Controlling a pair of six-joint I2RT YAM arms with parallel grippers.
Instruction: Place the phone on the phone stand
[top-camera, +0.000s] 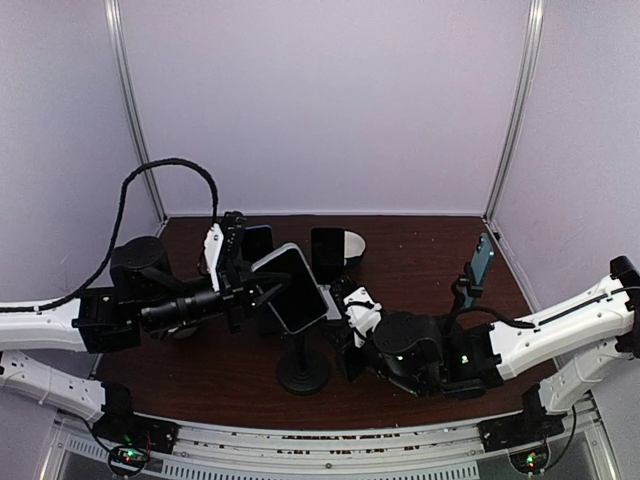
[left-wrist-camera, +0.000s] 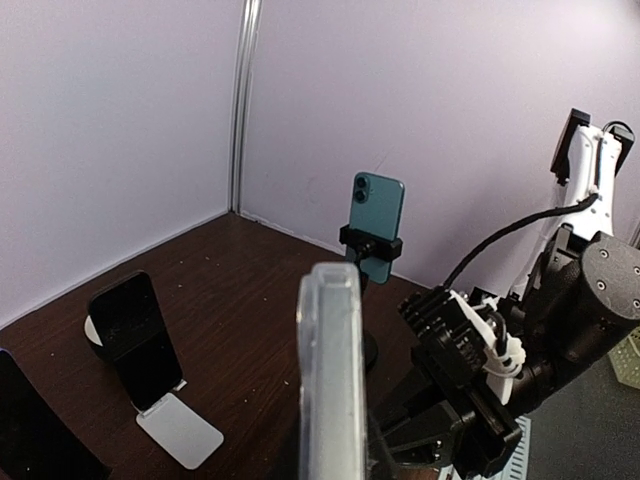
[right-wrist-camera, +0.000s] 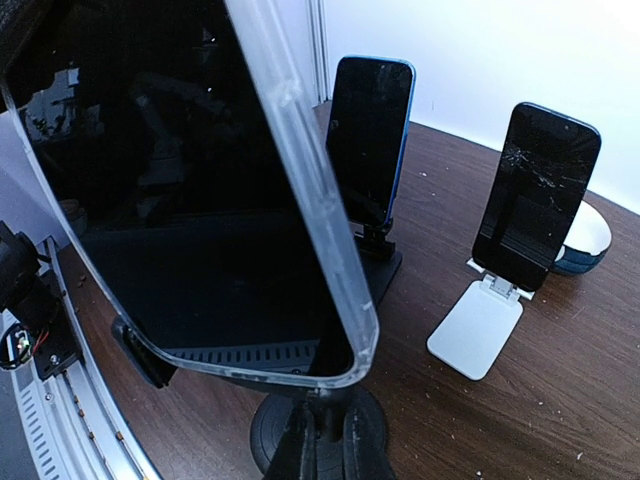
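The left gripper (top-camera: 264, 291) clamps the phone (top-camera: 298, 290) above the phone stand (top-camera: 303, 377), near the near edge of the table (top-camera: 420, 265). The right gripper (top-camera: 348, 312) has its fingers fully closed.

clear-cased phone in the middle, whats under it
Beneath the phone is a black stand: its post and round base show. Where the stand's top meets the phone is covered by the phone itself.

robot manipulation lab cell, enclosed tabletop booth
pale lilac wall panels (top-camera: 320, 100) on three sides, set in metal corner posts (top-camera: 513, 110); dark wood-grain table (top-camera: 420, 270); left arm (top-camera: 40, 325) and right arm (top-camera: 570, 320) bolted at its near edge by a slotted metal rail (top-camera: 330, 450); black cable (top-camera: 170, 160) looped against the wall.
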